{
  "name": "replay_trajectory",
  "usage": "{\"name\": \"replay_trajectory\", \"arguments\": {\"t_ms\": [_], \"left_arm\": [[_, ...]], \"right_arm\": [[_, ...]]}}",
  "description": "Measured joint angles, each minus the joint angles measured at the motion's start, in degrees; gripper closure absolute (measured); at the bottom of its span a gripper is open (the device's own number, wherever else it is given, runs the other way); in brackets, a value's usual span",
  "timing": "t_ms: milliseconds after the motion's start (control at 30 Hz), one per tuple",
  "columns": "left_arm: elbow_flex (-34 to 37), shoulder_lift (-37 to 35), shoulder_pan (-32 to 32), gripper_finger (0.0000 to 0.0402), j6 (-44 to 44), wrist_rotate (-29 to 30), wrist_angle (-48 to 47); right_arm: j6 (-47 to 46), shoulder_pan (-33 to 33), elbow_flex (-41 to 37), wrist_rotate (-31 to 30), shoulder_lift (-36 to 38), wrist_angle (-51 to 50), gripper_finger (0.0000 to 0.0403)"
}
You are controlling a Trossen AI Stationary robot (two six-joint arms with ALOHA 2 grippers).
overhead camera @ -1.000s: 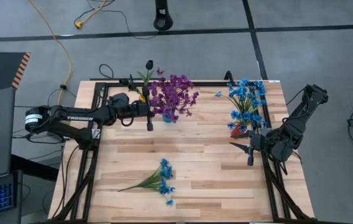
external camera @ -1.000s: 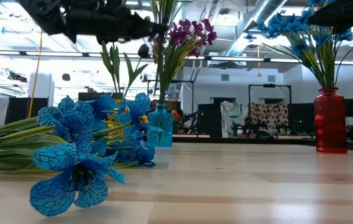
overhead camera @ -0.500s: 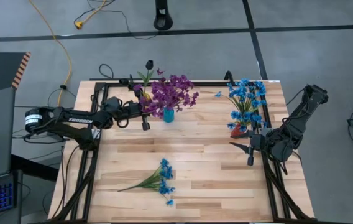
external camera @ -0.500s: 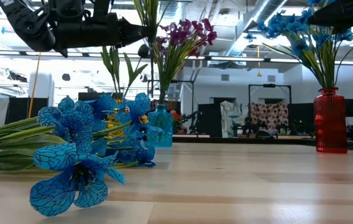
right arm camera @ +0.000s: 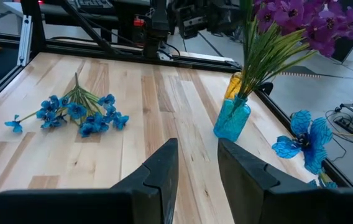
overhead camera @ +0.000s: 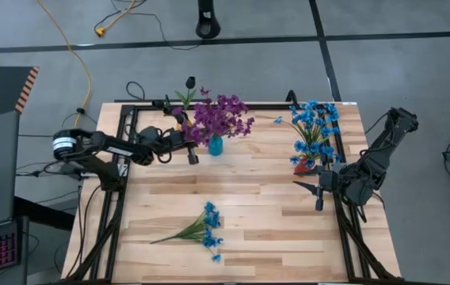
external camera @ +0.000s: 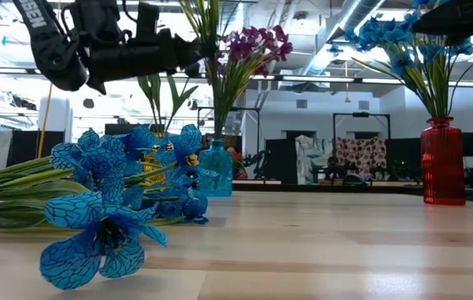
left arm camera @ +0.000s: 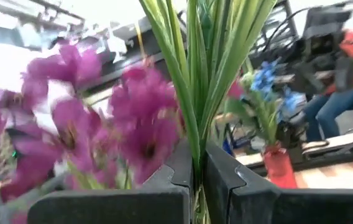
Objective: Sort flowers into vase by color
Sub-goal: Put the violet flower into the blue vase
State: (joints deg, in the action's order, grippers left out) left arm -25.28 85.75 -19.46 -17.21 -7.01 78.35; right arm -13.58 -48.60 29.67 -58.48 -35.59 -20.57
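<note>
While the left gripper [overhead camera: 194, 157] sits pressed together just at 9 o'clock of the teal vase [overhead camera: 215, 146], its fingers [left arm camera: 164, 186] show only a thin seam between them in the left wrist view, with green stems rising right behind that seam; can't tell if they actually pinch any stem. Purple flowers [overhead camera: 220, 119] stand in that teal vase at roughly 12 o'clock on the table [overhead camera: 249, 214]. From table level the left arm hangs above the table, fingertip end close to the purple stems [external camera: 224, 83].

Right gripper [overhead camera: 317, 194] is parked at about 3 o'clock near the table's right edge, jaws partly spread, nothing between them; its fingers [right arm camera: 158, 171] frame bare wood. It points toward table centre.

Outward:
- Red vase [overhead camera: 302, 165] with blue flowers [overhead camera: 314, 127] just at 12 o'clock of the right gripper, near the right rail.
- Yellow vase [overhead camera: 181, 120] at 9–10 o'clock of the teal vase, mostly hidden from above; holds a dark blossom [overhead camera: 190, 81] on a leafy stem.
- Loose blue sprig [overhead camera: 200, 229] lies flat at about 7 o'clock on the table, well apart from both grippers, blossoms toward the right, stems toward the left.
- One blue bloom [right arm camera: 305, 140] shows close in the right wrist view, beside the table's frame.
</note>
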Motion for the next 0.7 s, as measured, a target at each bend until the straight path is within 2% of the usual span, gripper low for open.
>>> {"name": "replay_trajectory", "arguments": {"t_ms": [233,433,700], "left_arm": [[0.00,3.22,-0.16,0.0401,4.66,4.75,-0.03],[-0.04,3.44,-0.13,0.0401,8.71,12.53,-1.81],[-0.07,3.44,-0.13,0.0375,10.39,13.47,-8.11]], "right_arm": [[0.00,0.00,0.00,0.02,0.00,-0.03,0.0264],[0.00,0.00,0.00,0.04,-0.02,-0.05,0.0264],[0.00,0.00,0.00,0.07,0.00,-0.05,0.0264]]}}
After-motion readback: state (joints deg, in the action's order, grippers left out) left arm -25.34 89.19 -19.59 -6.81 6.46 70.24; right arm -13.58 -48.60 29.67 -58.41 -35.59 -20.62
